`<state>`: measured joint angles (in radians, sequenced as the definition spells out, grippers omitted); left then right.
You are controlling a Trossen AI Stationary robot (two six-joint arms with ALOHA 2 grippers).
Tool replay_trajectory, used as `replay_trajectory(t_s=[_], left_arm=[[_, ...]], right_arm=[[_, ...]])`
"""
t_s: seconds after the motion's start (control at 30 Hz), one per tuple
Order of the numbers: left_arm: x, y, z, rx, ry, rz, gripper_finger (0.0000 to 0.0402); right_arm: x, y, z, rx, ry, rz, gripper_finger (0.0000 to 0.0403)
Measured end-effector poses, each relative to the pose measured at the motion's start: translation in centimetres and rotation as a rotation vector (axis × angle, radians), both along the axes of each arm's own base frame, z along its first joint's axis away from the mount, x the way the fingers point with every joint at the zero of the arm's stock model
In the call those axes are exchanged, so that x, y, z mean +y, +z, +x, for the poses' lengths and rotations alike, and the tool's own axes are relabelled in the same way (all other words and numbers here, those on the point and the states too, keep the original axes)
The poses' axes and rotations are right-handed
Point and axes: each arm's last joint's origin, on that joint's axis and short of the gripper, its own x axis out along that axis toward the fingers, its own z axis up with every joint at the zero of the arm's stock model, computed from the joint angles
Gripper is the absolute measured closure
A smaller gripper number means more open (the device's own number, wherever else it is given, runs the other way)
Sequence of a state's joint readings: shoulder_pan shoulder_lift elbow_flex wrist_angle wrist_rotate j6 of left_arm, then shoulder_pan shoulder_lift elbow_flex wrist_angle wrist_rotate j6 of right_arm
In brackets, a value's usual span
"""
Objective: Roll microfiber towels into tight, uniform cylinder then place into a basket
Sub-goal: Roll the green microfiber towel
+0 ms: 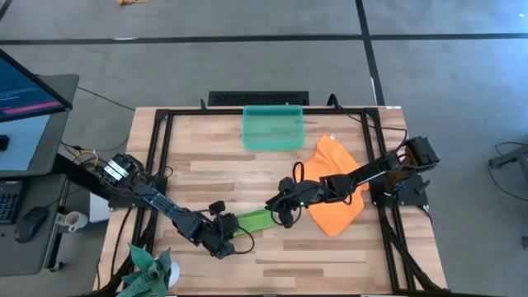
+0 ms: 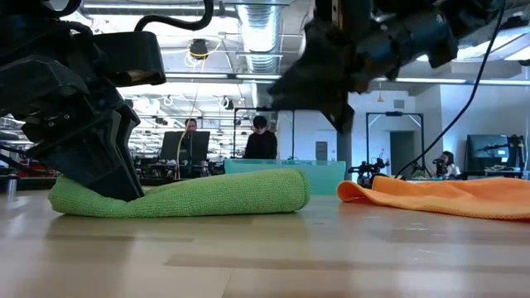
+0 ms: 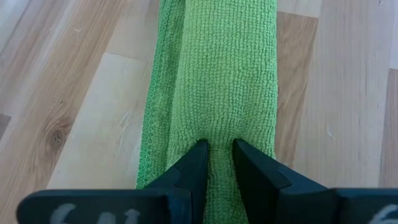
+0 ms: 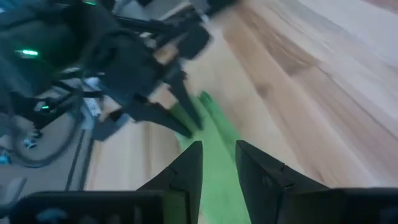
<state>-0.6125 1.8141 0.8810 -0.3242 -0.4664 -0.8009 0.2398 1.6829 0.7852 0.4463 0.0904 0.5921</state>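
The lime green towel lies folded into a long strip on the wooden table, its length running left to right near the table's middle. My left gripper is shut on its left end. My right gripper hovers above the strip's right end, fingers a little apart and clear of the cloth. The orange towel lies crumpled flat on the table under my right arm. The teal basket stands at the far edge. My left gripper pinches a ridge of the green strip's top surface between its two fingers, at the strip's left end. The fingers slant down from the table's left and lie along the strip. The whole strip rests on the table.
A spiky green plant stands at the table's near left corner. Black frame rails run along the table's left, right and far sides. A monitor stands off the left edge. People sit in the room beyond the table.
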Motion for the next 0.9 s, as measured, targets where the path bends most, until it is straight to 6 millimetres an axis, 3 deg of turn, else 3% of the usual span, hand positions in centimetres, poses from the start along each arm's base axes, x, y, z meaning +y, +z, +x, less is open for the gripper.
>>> replay_trajectory(t_s=[0.3,0.57,0.7,0.9], left_arm=[[0.0,0.0,0.0,0.000,0.000,-0.001,0.0327],[0.0,0.0,0.0,-0.001,0.003,-0.003,0.0327],[0.0,0.0,0.0,-0.002,0.007,-0.005,0.0327],[0.0,0.0,0.0,-0.002,0.006,-0.005,0.0327]], right_arm=[[0.5,2.7,1.7,-0.071,0.090,-0.160,0.0279],[0.1,5.0,2.8,0.131,0.144,-0.296,0.0198],[0.0,3.1,2.9,0.221,0.136,-0.279,0.0165],[0.0,-1.1,4.1,0.333,0.079,-0.204,0.0158]])
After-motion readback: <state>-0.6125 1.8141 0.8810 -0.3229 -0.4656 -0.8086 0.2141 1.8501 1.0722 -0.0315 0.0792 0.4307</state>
